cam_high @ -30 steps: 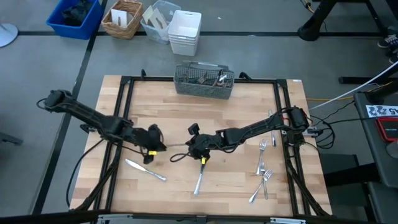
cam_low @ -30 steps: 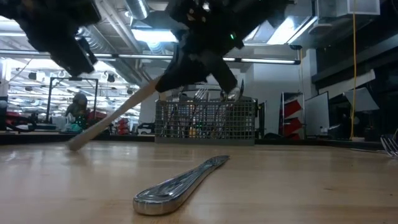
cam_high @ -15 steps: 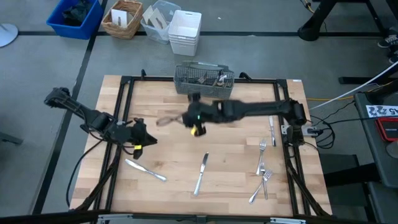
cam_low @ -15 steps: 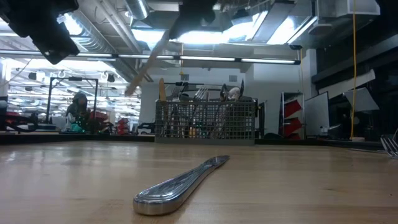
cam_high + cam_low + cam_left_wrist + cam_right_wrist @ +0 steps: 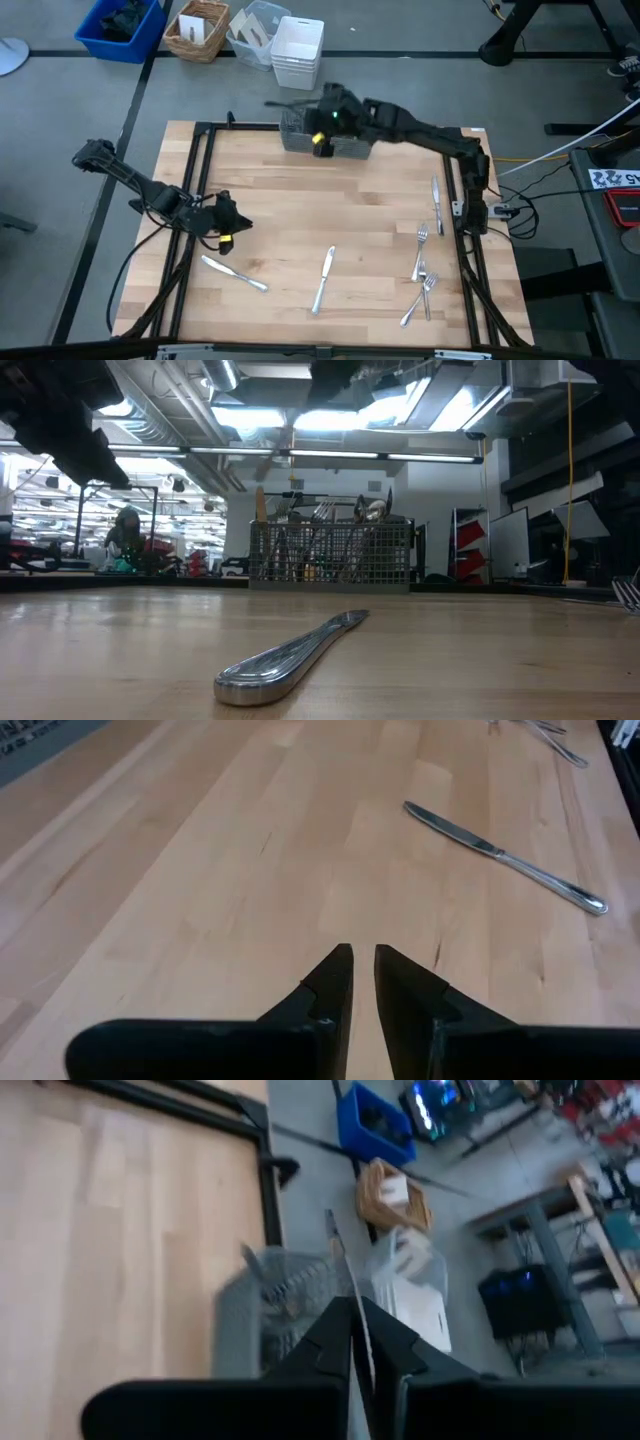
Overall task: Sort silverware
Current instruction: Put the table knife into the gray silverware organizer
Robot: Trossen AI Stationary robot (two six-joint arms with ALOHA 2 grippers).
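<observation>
A slim knife (image 5: pixel 347 1285) is pinched in the right gripper (image 5: pixel 318 118), whose fingers are closed on it above the wire caddy (image 5: pixel 329 135) at the table's far edge, arm stretched out long. The left gripper (image 5: pixel 360 965) hangs low over bare wood, fingers nearly together, holding nothing. Two knives (image 5: pixel 323 279) (image 5: pixel 234 273) lie near the front; another knife (image 5: pixel 437 201) and several forks (image 5: pixel 422 270) lie at the right.

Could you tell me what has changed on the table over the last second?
The right gripper carried a slim silver knife from mid-table to above the grey wire-mesh caddy, still clamped. The left gripper drew back slightly. The silverware lying on the table stayed put.
</observation>
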